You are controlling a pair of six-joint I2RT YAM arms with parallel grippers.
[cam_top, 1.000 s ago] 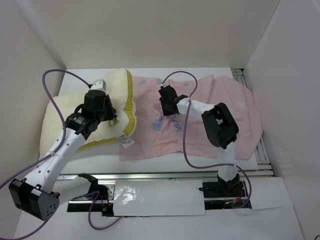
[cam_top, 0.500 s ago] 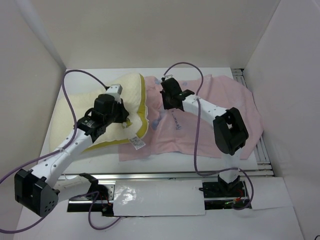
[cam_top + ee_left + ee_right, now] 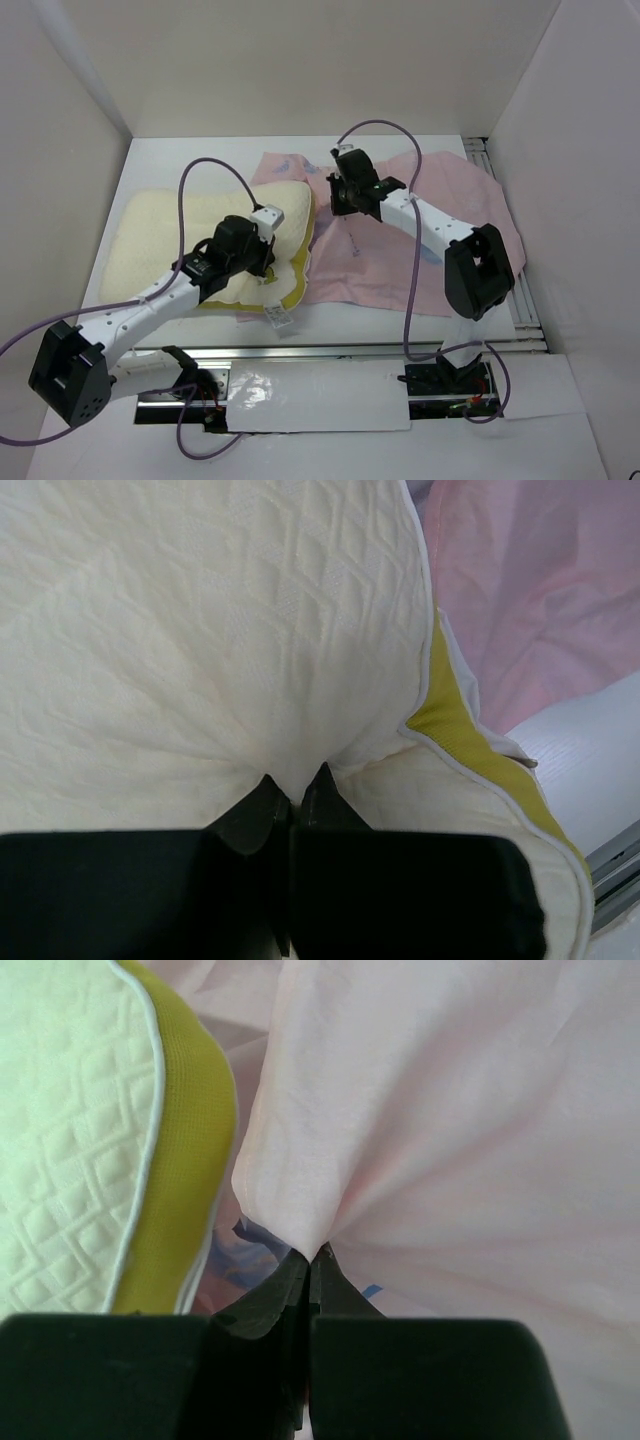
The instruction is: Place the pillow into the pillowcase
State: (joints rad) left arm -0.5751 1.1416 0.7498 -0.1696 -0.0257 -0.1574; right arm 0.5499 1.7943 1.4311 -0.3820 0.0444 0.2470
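Observation:
The cream-yellow quilted pillow point(image 3: 170, 235) with a mustard side band lies at the left of the table, its right end pushed against the pillowcase opening. My left gripper point(image 3: 262, 262) is shut on a pinch of the pillow's top fabric point(image 3: 290, 720). The pale pink pillowcase point(image 3: 440, 235) lies spread at the centre and right. My right gripper point(image 3: 340, 195) is shut on the pillowcase's upper edge point(image 3: 310, 1190) and holds it lifted beside the pillow's mustard band point(image 3: 190, 1160); blue print shows underneath. A white tag point(image 3: 280, 318) hangs at the pillow's near corner.
White walls stand on the left, back and right. A metal rail point(image 3: 400, 347) runs along the table's near edge, with another rail point(image 3: 520, 290) on the right. Purple cables point(image 3: 415, 290) loop over both arms.
My left gripper has dragged the pillow to the right and nearer, toward the pillowcase. My right gripper has moved back and slightly right, lifting the pillowcase edge.

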